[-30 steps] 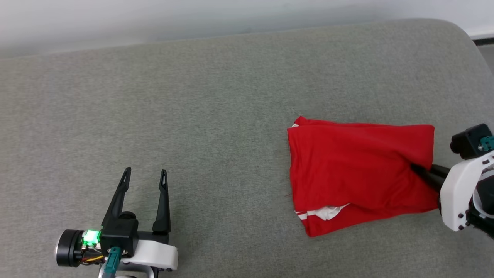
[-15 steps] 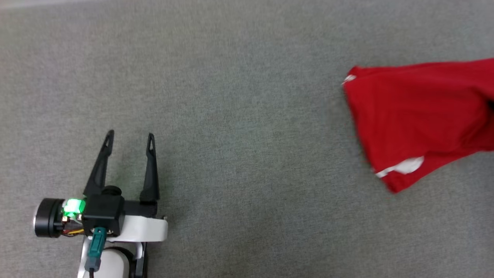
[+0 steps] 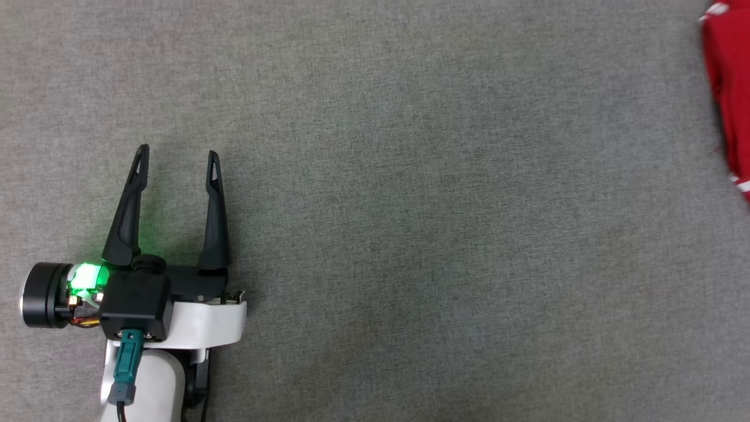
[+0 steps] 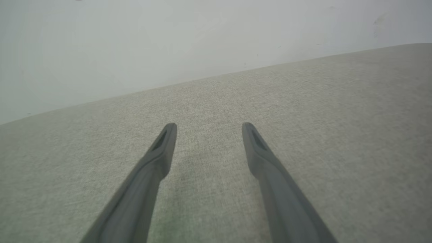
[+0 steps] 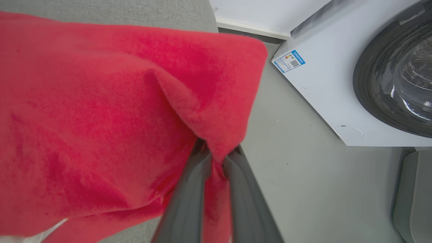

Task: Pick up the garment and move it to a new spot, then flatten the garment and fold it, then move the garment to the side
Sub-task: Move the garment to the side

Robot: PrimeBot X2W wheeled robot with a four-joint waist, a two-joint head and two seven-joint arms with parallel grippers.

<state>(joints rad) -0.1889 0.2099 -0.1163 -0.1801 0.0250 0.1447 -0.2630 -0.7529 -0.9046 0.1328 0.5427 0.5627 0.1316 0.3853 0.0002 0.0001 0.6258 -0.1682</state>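
The garment (image 3: 729, 88) is a folded red shirt with a bit of white trim, cut off by the right edge of the head view. In the right wrist view the garment (image 5: 101, 111) spreads over the grey cushion, and my right gripper (image 5: 216, 153) is shut on a pinched fold of its red cloth near the cushion's edge. My left gripper (image 3: 176, 155) rests low over the cushion at the lower left of the head view, far from the garment. Its dark fingers stand wide apart with nothing between them, as the left wrist view also shows for the left gripper (image 4: 206, 126).
The grey fabric cushion (image 3: 410, 205) stretches between the left gripper and the garment. Past the cushion's end lie a pale floor (image 5: 297, 168) and a white washing machine (image 5: 324, 77) with a dark round door. A white wall (image 4: 168, 40) rises behind the cushion.
The head camera has tipped down and my right gripper has moved right with the garment, so the garment slid to the right edge and the right gripper left that view. The left gripper stays open.
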